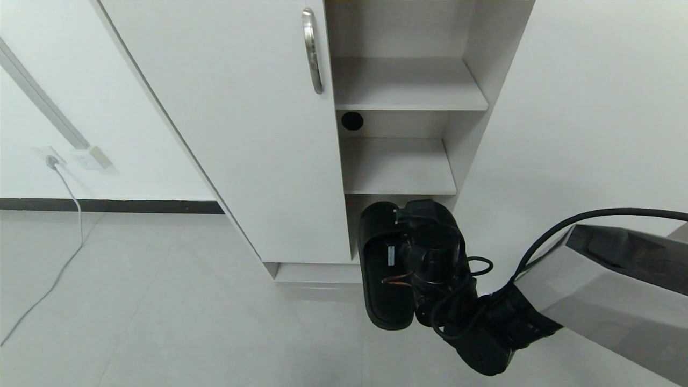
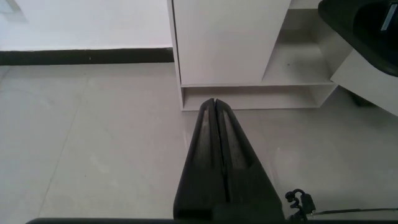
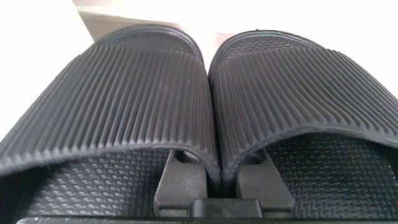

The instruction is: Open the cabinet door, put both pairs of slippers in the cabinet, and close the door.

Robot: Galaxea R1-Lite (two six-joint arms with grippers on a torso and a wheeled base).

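Observation:
A pair of black slippers (image 1: 384,263) hangs side by side in front of the cabinet's lowest open compartment (image 1: 371,215). My right gripper (image 1: 416,252) is shut on them. In the right wrist view its fingers (image 3: 177,180) pinch the touching inner edges of the two slippers (image 3: 149,93) under their ribbed straps. The white cabinet door (image 1: 242,134) with a metal handle (image 1: 312,51) stands left of the open shelves (image 1: 398,166). My left gripper (image 2: 215,109) is shut and empty, low over the floor, facing the cabinet's base (image 2: 255,96).
The open section has two bare shelves and a round hole (image 1: 352,121) in its back panel. A wall socket (image 1: 51,160) and a grey cable (image 1: 70,242) trail along the floor at far left. Open tiled floor (image 1: 188,322) lies before the cabinet.

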